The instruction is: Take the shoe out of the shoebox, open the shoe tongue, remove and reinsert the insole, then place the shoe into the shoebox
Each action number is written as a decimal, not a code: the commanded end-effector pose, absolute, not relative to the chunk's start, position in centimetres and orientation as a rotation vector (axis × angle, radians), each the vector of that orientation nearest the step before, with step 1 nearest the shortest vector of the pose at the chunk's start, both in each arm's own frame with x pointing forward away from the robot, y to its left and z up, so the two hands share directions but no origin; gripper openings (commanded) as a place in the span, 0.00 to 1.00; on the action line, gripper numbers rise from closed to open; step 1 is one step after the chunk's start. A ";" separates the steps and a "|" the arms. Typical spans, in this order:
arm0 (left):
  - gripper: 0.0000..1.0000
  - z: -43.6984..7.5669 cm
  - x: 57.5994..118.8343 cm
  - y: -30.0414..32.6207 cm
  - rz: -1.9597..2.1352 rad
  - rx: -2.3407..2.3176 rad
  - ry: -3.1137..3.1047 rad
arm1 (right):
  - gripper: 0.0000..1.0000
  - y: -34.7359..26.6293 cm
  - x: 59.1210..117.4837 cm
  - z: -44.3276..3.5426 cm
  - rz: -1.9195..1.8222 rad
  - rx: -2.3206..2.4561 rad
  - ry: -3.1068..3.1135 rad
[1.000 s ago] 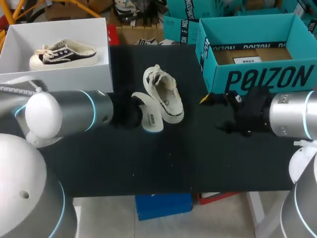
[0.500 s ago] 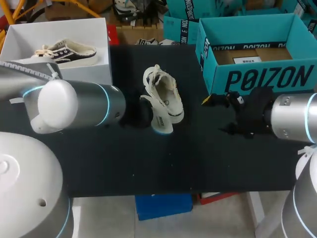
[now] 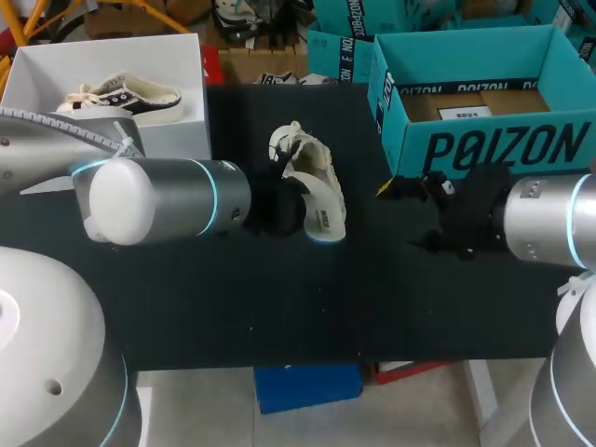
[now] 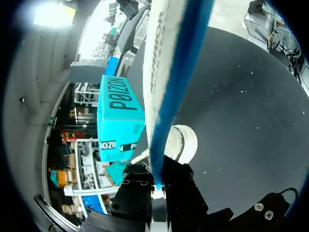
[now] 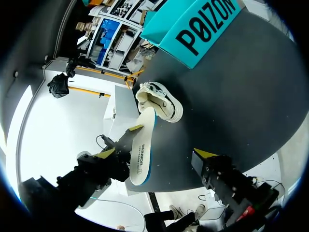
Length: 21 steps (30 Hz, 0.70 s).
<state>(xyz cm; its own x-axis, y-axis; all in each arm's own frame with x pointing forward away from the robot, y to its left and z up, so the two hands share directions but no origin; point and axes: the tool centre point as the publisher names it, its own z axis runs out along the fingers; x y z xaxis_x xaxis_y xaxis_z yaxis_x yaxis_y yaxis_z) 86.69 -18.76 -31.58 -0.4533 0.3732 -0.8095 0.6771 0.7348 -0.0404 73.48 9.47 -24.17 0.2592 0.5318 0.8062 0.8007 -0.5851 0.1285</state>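
both wrist views show the insole [image 4: 164, 96] pinched in left claw [image 4: 152, 186].

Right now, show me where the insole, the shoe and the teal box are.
insole [image 5: 141, 147]: right wrist view, on its white printed face.
shoe [image 3: 296, 147]: head view, on its laced front.
teal box [image 3: 494, 147]: head view, on its lettered front wall.

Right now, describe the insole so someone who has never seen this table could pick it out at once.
On the black table, left of the teal shoebox, lies a cream shoe. At its near end, the left end effector holds the insole: the only thin flat strip there, white with a blue edge.
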 end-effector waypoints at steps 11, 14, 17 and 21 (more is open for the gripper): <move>0.00 -34.2 90.5 -21.0 -0.506 0.801 2.140 | 1.00 9.2 73.4 -24.0 -1.235 -2.224 -1.228; 0.00 -34.7 91.2 -20.9 -0.489 0.804 2.147 | 1.00 9.2 73.4 -24.0 -1.235 -2.224 -1.228; 0.00 -35.1 92.1 -20.9 -0.485 0.804 2.160 | 1.00 9.2 73.4 -24.0 -1.235 -2.224 -1.228; 0.00 -35.5 92.4 -20.8 -0.468 0.864 2.171 | 1.00 9.2 73.4 -24.0 -1.235 -2.224 -1.228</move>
